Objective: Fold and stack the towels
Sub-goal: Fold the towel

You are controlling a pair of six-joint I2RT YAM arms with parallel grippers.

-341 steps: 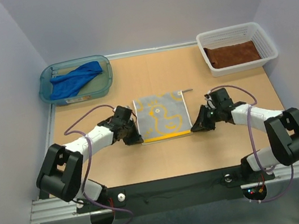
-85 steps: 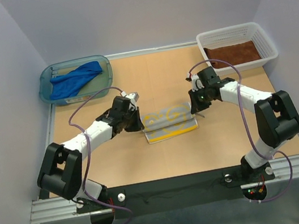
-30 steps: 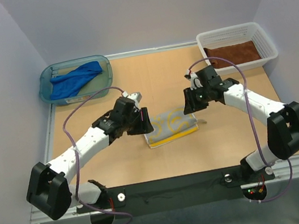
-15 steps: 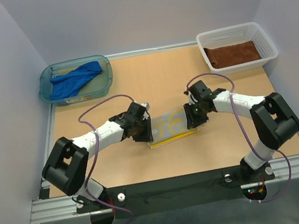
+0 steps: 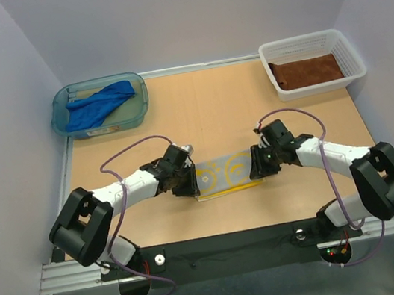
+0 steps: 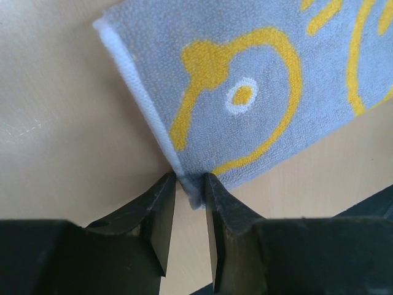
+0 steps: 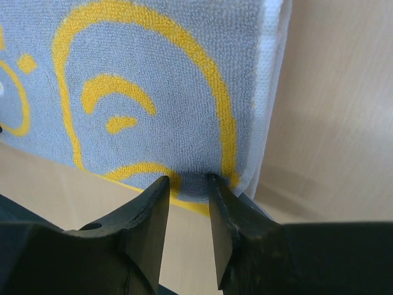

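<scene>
At mid-table, just ahead of the arms: I saw the yellow towel lying folded into a narrow band; grey face with yellow rings up; a yellow strip along its near edge
Left gripper: I found it low over the band's left end; from the wrist camera its fingers were part open around the white-hemmed corner of the cloth
Right gripper: I found it at the band's right end; its fingers were part open at the near corner, where the yellow line met the white hem
Blue towel: it lay crumpled in the teal tub at the far left
Rust-brown towel: it lay flat in the white basket at the far right
</scene>
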